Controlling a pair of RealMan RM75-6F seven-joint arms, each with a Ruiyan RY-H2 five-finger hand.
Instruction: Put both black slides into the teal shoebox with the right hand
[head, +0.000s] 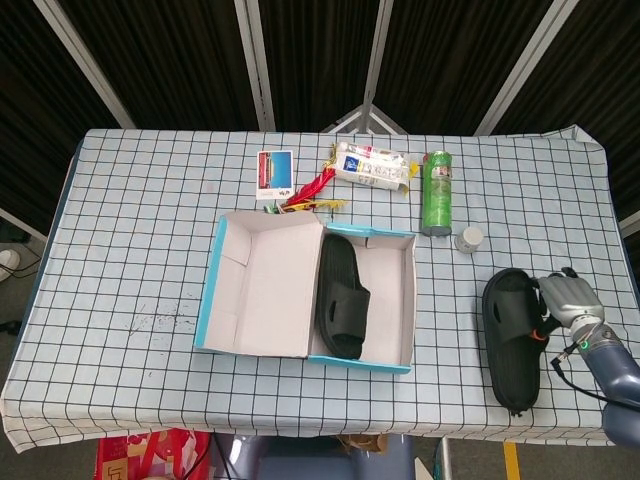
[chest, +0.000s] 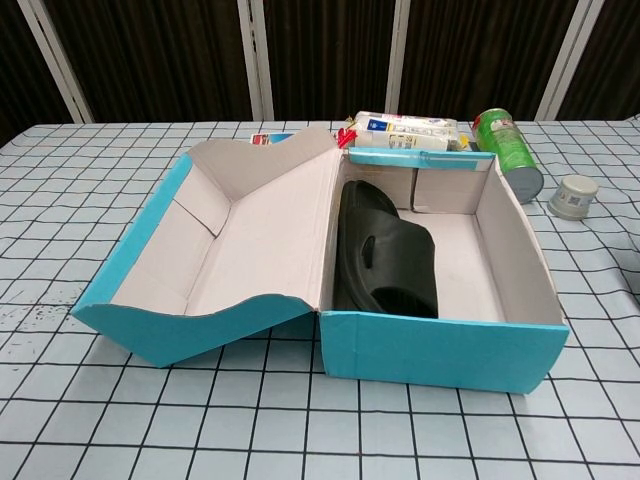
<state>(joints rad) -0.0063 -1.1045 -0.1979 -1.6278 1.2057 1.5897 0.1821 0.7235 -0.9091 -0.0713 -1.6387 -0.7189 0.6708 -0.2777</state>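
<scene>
Black slide (head: 512, 338) is held up off the table at the lower right of the head view, right hand (head: 566, 301) pressing against its right edge, fingers curling onto it in a grip; matte rubber, long oval; other slide (head: 342, 296) is sitting inside the teal shoebox (head: 411, 300), centre frame.

The right hand (head: 566, 300) is above the near right of the tabletop, fingers curled inward, its grey forearm running off toward the near right corner. The left hand is out of sight.

One slide (head: 342, 297) in the shoebox (head: 210, 300), the other slide (head: 511, 335) right of it.
</scene>
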